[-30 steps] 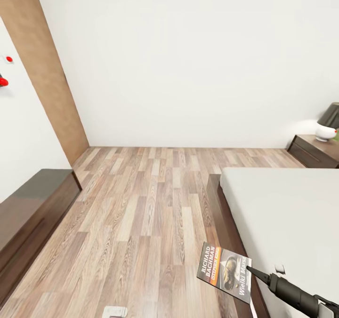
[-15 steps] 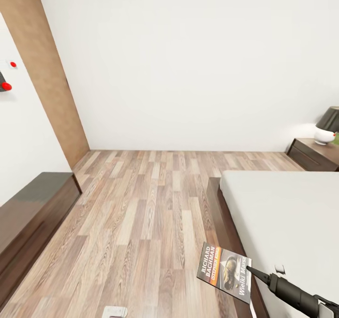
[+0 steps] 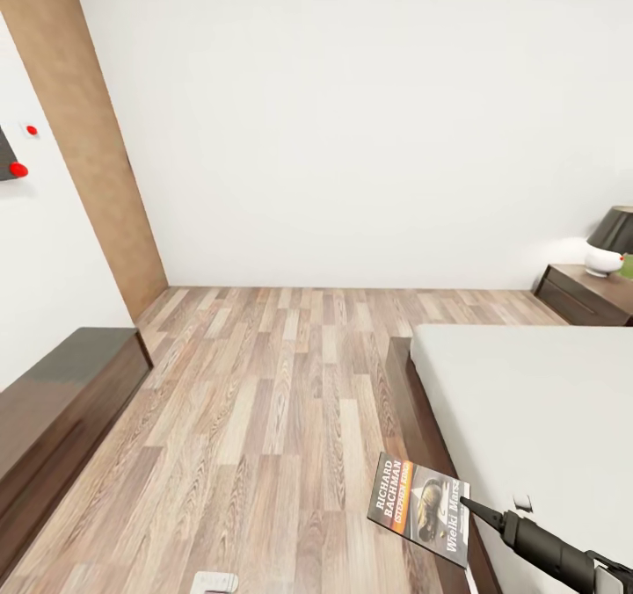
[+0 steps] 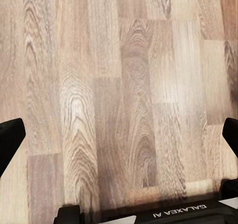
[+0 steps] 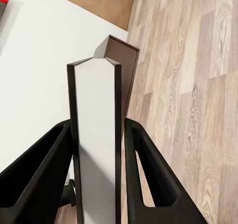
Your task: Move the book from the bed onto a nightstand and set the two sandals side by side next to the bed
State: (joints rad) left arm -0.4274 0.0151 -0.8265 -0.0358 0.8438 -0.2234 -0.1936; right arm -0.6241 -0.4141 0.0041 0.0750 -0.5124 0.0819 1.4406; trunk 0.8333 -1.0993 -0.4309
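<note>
1. The right gripper [image 5: 96,149] pinches the book [image 3: 419,507] by one edge. In the right wrist view the two fingers [image 5: 37,179] press on either side of the thin book, seen edge-on, so it cannot slip while it is carried.
2. In the head view the book hangs cover-up over the edge of the bed [image 3: 536,401], partly above the dark frame and partly above the floor [image 3: 264,401]. It looks lifted off the mattress and ready to be taken to a resting place.
3. The left gripper [image 4: 119,139] is spread wide, its fingertips at the two sides of the left wrist view, with nothing between them. It faces bare floor planks, probably kept free for a later step.
4. The nightstand [image 3: 587,293] stands at the far side, against the wall beyond the bed, well apart from the book. A lamp [image 3: 611,241] with a dark shade sits on its top and takes part of the surface, so the book would likely need the free area beside it.
5. The bed lies between the robot and the nightstand, so I judge the route must go around it over the open floor.
6. A long low dresser [image 3: 61,401] lines the left wall, next to a brown door [image 3: 88,137].
</note>
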